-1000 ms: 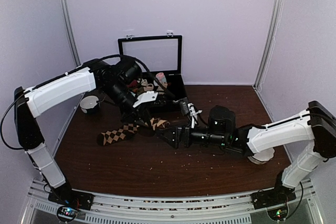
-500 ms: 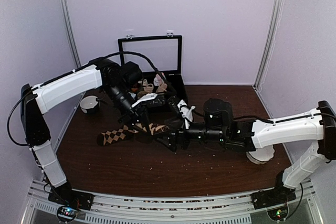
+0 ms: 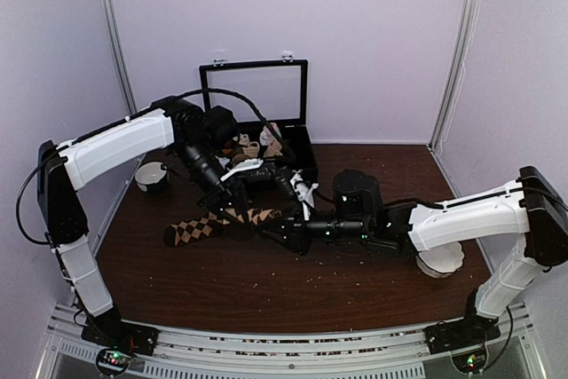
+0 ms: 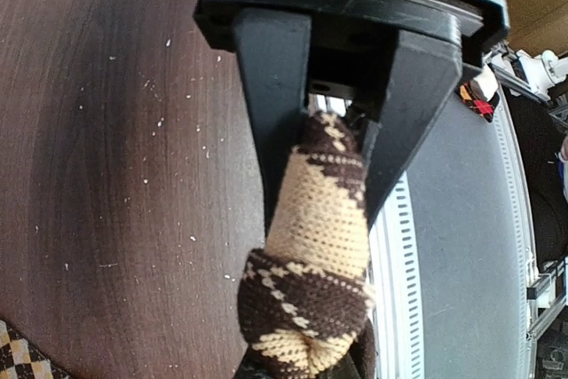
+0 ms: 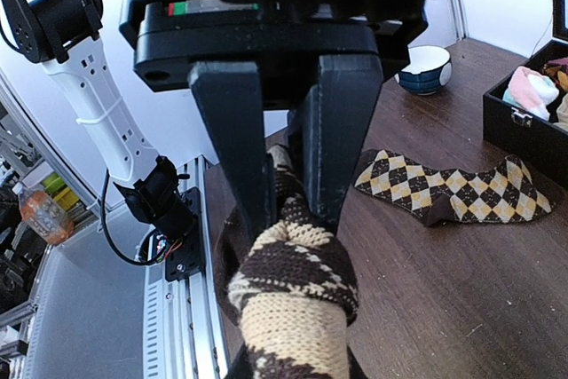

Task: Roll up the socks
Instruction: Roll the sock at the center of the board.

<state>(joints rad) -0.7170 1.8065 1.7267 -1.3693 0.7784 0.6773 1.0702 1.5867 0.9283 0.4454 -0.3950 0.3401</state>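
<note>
Socks (image 3: 197,230): argyle pair lay on the bench (image 3: 266,299), left of centre, long axis running left to right.
Left gripper (image 4: 319,193): was clamped on a bunched fold of sock.
Right gripper (image 5: 288,188): narrow too, pinched the bundle's right end.
Flat sock (image 5: 453,193): stretched leftward beyond both grippers.
Next, likely: roll along that axis, toward the free end.

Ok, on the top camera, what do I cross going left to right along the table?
Small bowl → flat argyle sock → left gripper → right gripper → white dish at far right. The black case spans the middle, so it's left out.
</note>
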